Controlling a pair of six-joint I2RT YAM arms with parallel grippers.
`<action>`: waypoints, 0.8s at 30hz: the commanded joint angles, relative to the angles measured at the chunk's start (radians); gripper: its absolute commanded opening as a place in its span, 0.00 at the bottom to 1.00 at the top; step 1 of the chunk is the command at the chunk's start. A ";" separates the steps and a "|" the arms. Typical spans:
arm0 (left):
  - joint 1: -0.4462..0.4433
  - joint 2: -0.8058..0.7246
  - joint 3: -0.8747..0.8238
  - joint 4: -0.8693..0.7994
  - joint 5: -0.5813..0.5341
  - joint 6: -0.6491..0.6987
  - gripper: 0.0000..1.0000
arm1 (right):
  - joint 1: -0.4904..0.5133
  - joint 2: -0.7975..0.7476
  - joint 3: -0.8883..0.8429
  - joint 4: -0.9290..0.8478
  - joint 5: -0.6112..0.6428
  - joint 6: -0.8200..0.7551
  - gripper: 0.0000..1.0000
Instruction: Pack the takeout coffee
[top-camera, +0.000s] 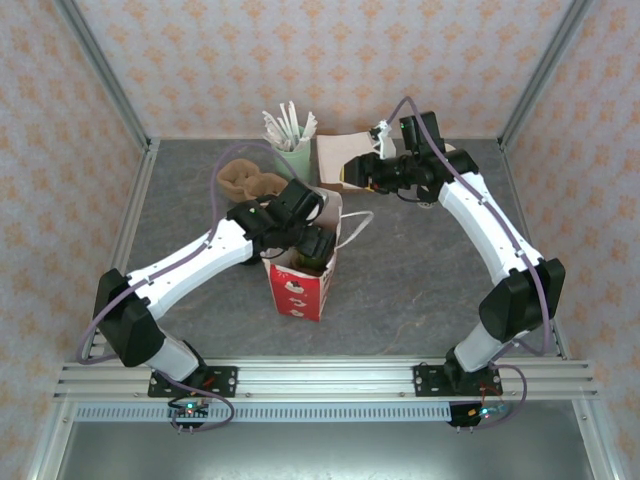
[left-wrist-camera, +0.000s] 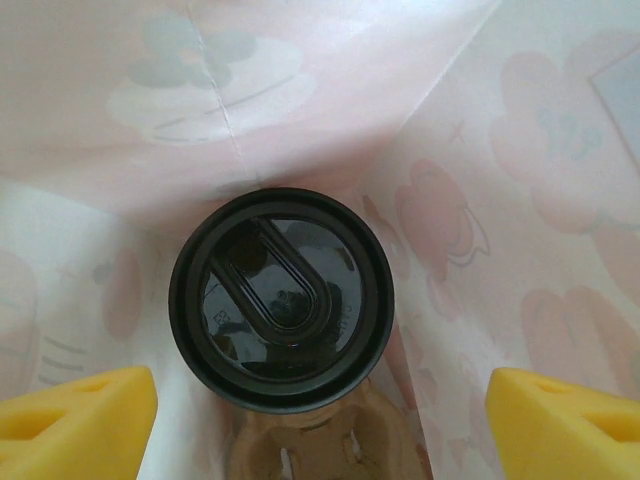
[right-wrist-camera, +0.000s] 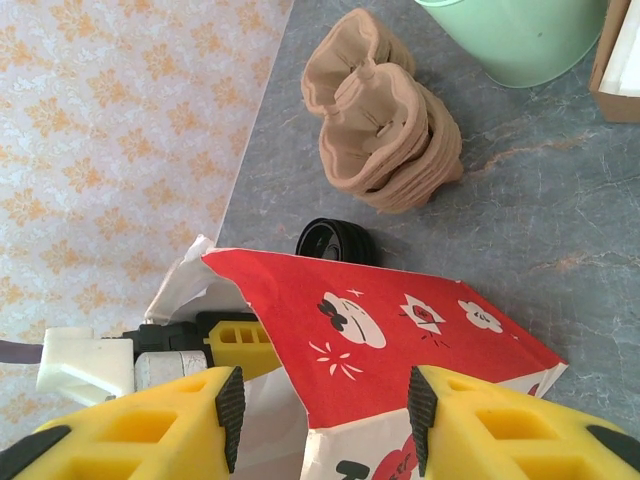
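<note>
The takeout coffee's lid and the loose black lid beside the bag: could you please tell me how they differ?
The takeout coffee's lid sits inside the bag; the loose black lid lies on the table outside it. The coffee's lid shows whole from above; the loose lid is partly hidden by the bag's edge. Both are round and black.

Grey marbled table (top-camera: 420, 270): red-white bag (top-camera: 300, 290), tan carrier stack (top-camera: 245, 180), green tub (top-camera: 292, 158), box (top-camera: 338, 152), black lid (right-wrist-camera: 335, 240).

White arm links (top-camera: 190, 262), black joints (top-camera: 520, 300), purple cables (top-camera: 409, 99), yellow jaws.
</note>
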 joint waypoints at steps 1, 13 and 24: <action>0.009 -0.006 0.032 -0.019 0.005 0.007 0.85 | -0.009 0.009 0.034 0.014 -0.014 -0.018 0.50; 0.009 -0.091 0.082 -0.031 -0.014 -0.020 0.72 | -0.012 0.005 0.051 0.021 -0.001 -0.014 0.50; 0.074 -0.145 0.304 -0.096 -0.179 -0.011 0.80 | -0.019 -0.038 0.060 0.025 0.050 -0.001 0.52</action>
